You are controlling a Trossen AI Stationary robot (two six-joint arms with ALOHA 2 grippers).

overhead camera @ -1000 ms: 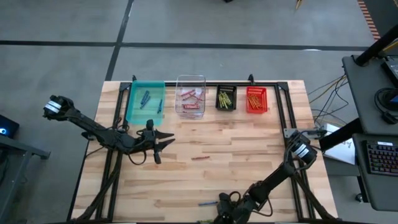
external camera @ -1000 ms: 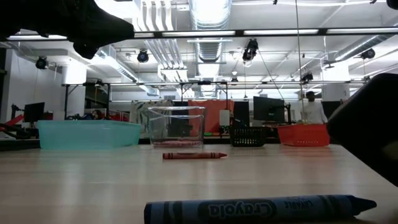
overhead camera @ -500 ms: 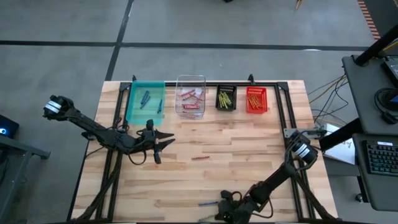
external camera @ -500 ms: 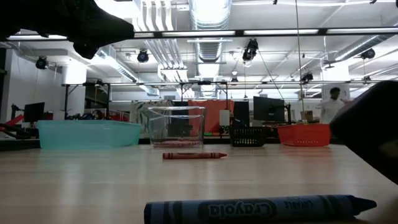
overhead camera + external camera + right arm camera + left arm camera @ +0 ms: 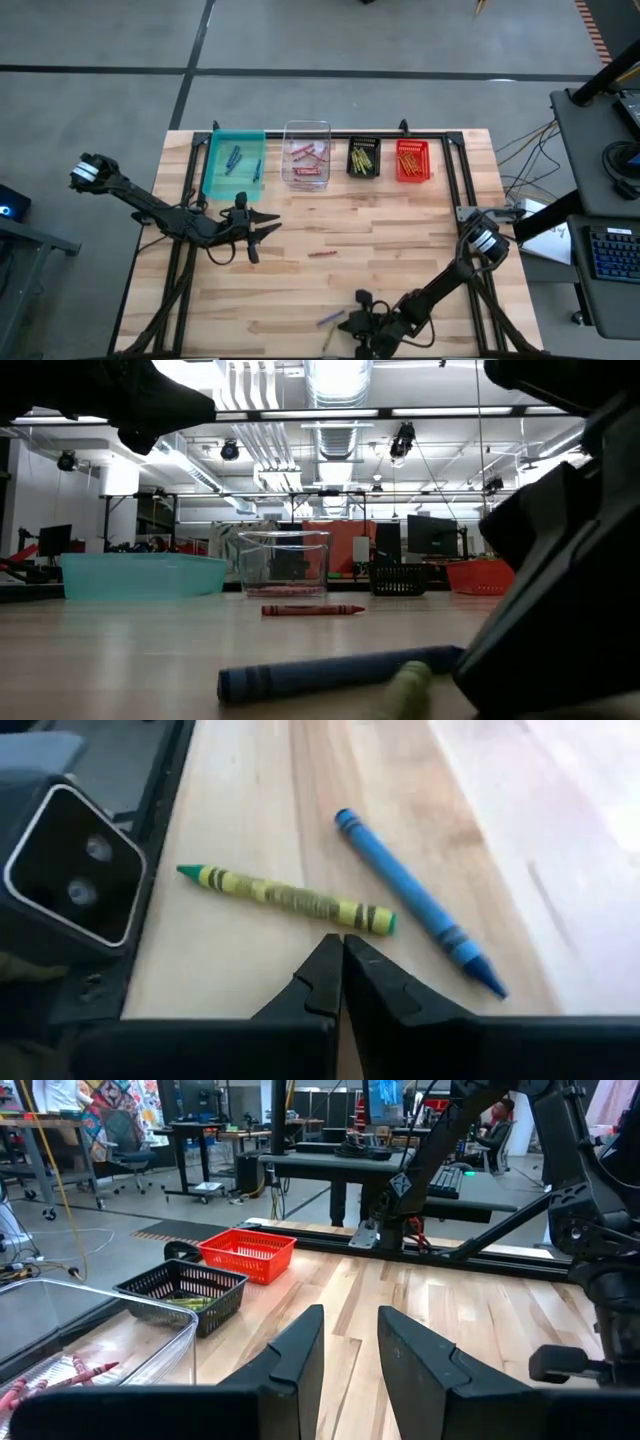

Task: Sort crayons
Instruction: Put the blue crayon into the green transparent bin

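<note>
- High view, at nine o'clock of the tabletop (image 5: 400, 240): the left gripper (image 5: 262, 232) hangs above the boards just below the teal bin (image 5: 233, 165). Its fingers (image 5: 300, 1355) stand a little apart with nothing between them, as the left wrist view shows.
- Along twelve o'clock sit the bins: teal with blue crayons, the clear bin (image 5: 306, 154) with red ones, the black bin (image 5: 363, 158) with yellowish ones, the red bin (image 5: 412, 160) with orange ones.
- Near the centre lies a loose red crayon (image 5: 321, 254), long axis running nine to three o'clock. The left gripper is the nearer one to it; the crayon lies towards four o'clock from those fingers.
- At six o'clock, by the near edge, lie a blue crayon (image 5: 331, 320) and a green-yellow crayon (image 5: 290, 899), close together but apart.
- Just beside them is the right gripper (image 5: 362, 322), fingers (image 5: 325, 982) pressed together and holding nothing.
- In the right wrist view the closed tips point at the green-yellow crayon's blunt end, almost touching it. Its long axis lies across the fingers' line, while the blue crayon runs slantwise on the other side.
- Judged from this, the right arm would take either of these two crayons, and its fingers must spread first.
</note>
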